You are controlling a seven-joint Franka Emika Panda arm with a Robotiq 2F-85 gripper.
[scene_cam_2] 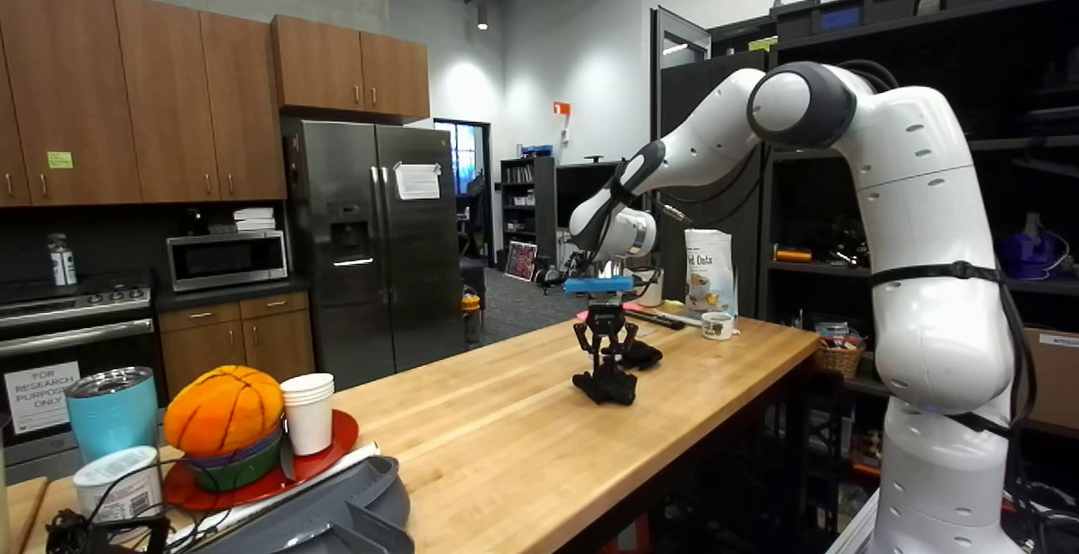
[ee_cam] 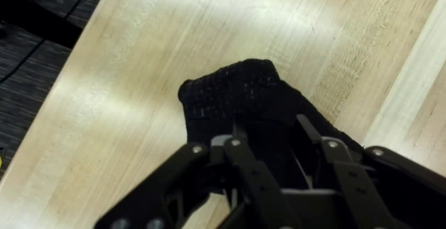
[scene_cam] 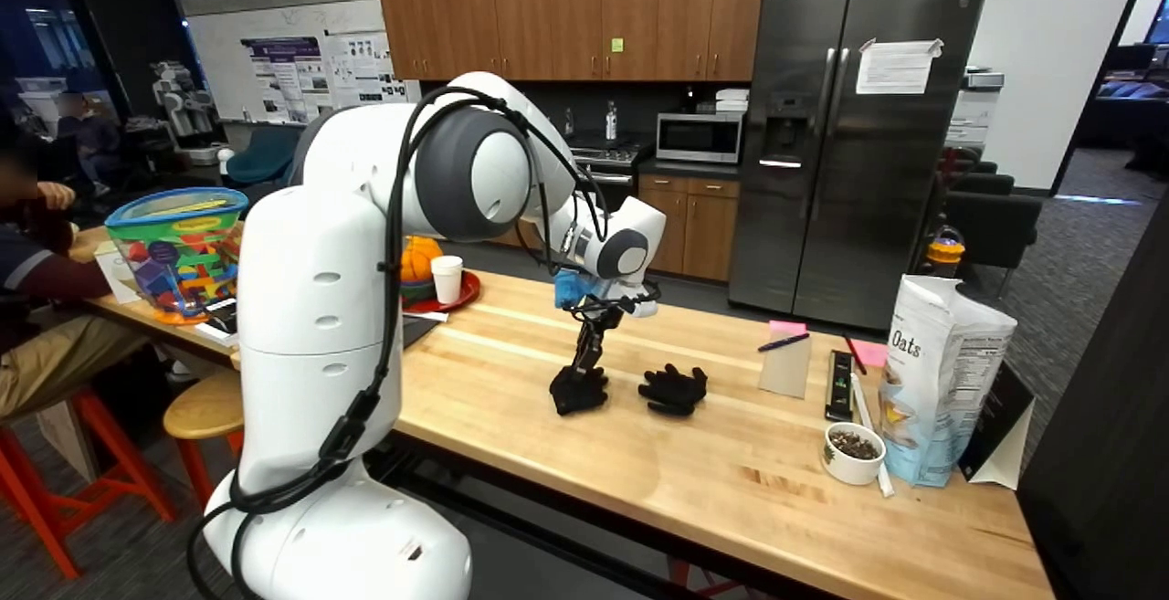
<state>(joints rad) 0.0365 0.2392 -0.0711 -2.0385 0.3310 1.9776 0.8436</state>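
Note:
A black fabric glove lies crumpled on the wooden table, directly under my gripper. In the wrist view the same glove fills the space beneath and between the fingers, its cuff-like folded end pointing away. My gripper points down with its fingers apart, and dark cloth shows in the gap. Whether the pads press on the cloth cannot be made out, black against black. A second black glove rests a short way off, apart from the gripper; in an exterior view this second glove sits behind it.
An oats bag, a white bowl and a cardboard piece stand or lie toward one end. Toward the opposite end are a red plate, paper cups and a grey tray. The table edge runs near the glove.

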